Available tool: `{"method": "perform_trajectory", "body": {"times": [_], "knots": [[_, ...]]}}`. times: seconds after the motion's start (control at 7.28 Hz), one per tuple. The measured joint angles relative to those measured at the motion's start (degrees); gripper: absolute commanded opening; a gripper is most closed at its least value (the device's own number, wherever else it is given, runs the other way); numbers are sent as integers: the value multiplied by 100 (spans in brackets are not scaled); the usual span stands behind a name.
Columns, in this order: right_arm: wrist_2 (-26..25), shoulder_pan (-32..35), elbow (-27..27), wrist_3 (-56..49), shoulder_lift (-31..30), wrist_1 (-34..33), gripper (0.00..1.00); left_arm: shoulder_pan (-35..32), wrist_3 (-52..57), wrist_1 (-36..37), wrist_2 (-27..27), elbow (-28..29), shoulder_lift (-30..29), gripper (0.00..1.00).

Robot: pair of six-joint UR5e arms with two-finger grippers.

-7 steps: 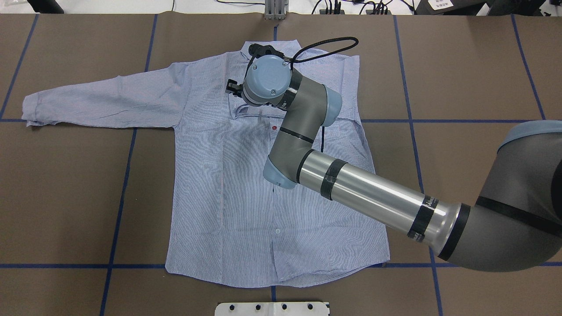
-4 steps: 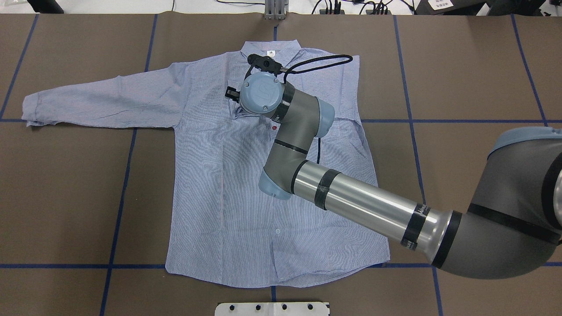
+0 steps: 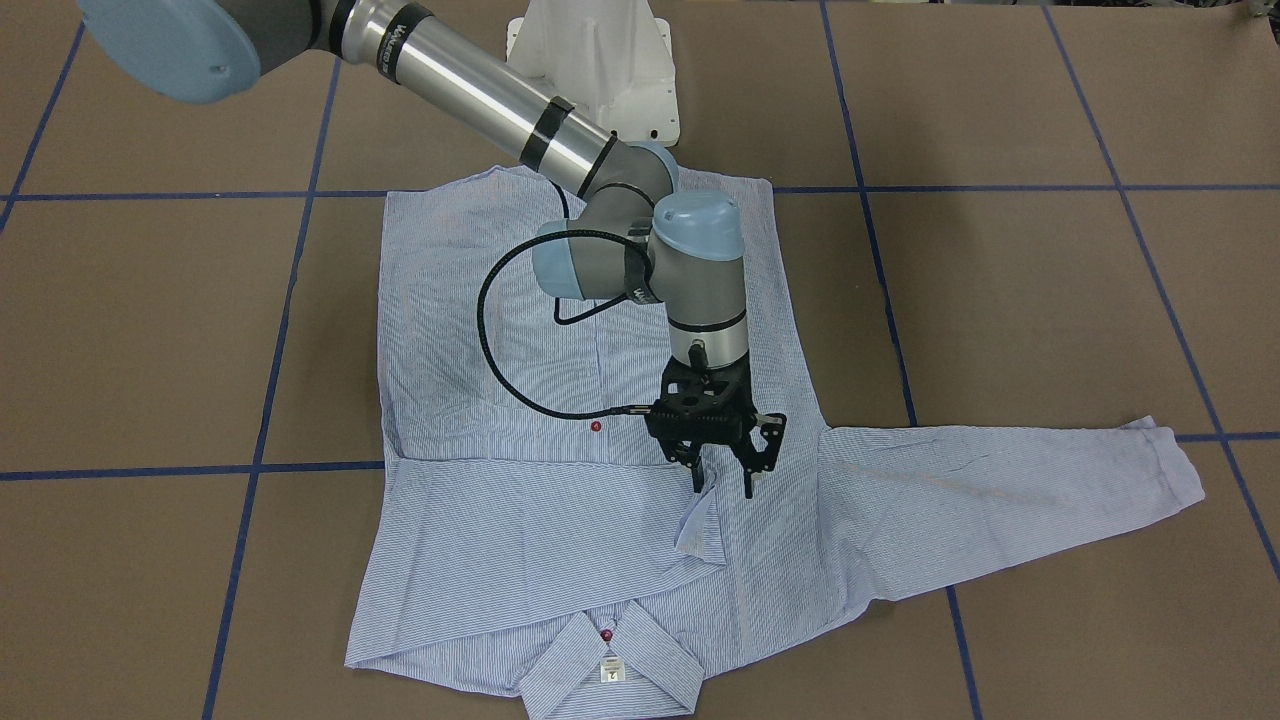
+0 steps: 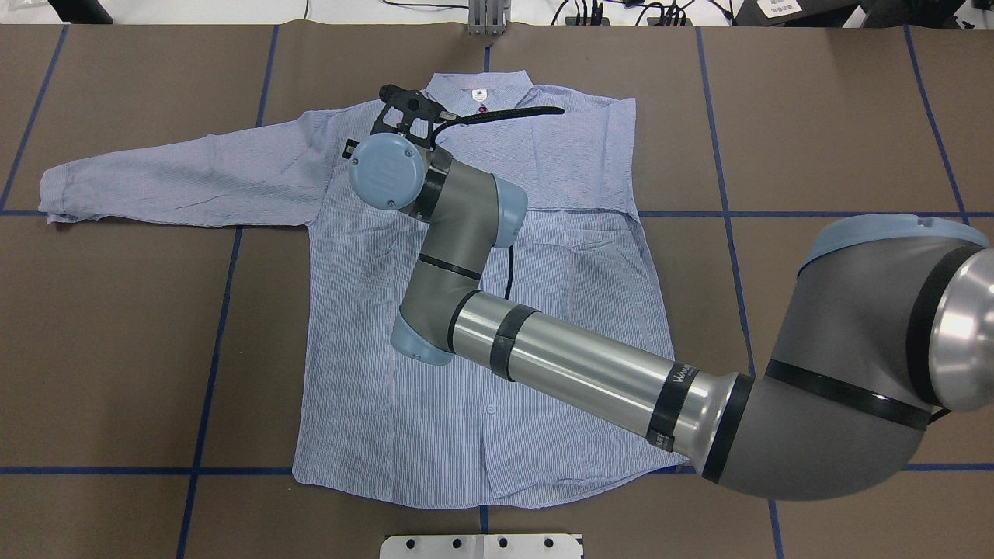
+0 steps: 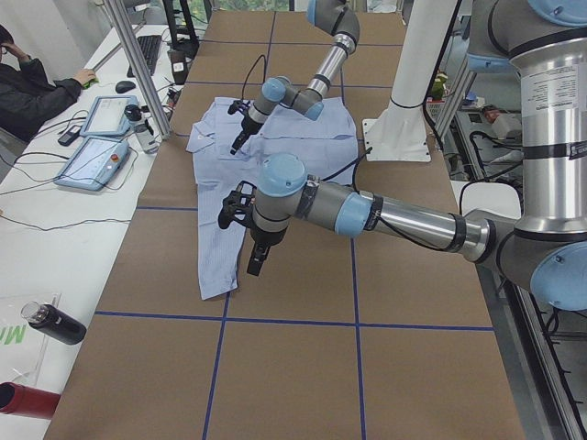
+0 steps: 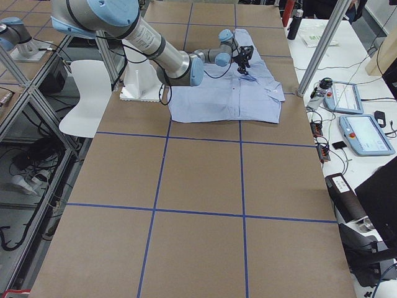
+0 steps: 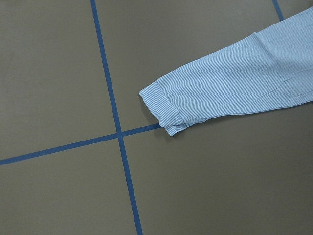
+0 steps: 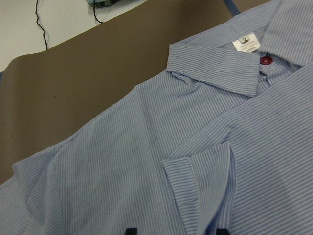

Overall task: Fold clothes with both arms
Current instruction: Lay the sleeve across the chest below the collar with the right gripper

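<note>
The shirt (image 3: 480, 560) is spread flat at the centre of the front-facing view. One sleeve is laid folded across the chest, presumably to narrow the body. The right gripper (image 3: 724, 488) is held pointing down at a slant close over that sleeve's cuff (image 3: 700, 528), jaws parted and empty. The left gripper (image 5: 255, 264) is hung by the outstretched sleeve's end, left of centre in the left-side view; its opening cannot be told.

shirt (image 4: 373, 404): flat on table (image 4: 116, 349), collar (image 4: 458, 84) on side far from robot
left sleeve (image 4: 178, 175): stretched out to robot's left
right sleeve (image 3: 520, 530): folded across chest
right gripper (image 3: 724, 488): over chest, by folded cuff
left gripper (image 5: 254, 266): near left cuff (image 7: 164, 110)
</note>
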Motion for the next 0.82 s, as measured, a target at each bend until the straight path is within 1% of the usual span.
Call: {"method": "perform_trajectory", "body": {"times": [0.27,0.55,0.69,0.82], "knots": [[-157,-110,-344,-1,461,1,60,-7,0,7,0,-32,16,100],[-194,-272,-452,-1,765,-1,60,-10,0,9,0,-45,19,100],[-179,-308,-462,-7,825,-3,63,-10,-2,10,0,-48,19,100],[-112,-284,-464,-18,802,1,69,-9,-7,10,0,-48,18,100]]}}
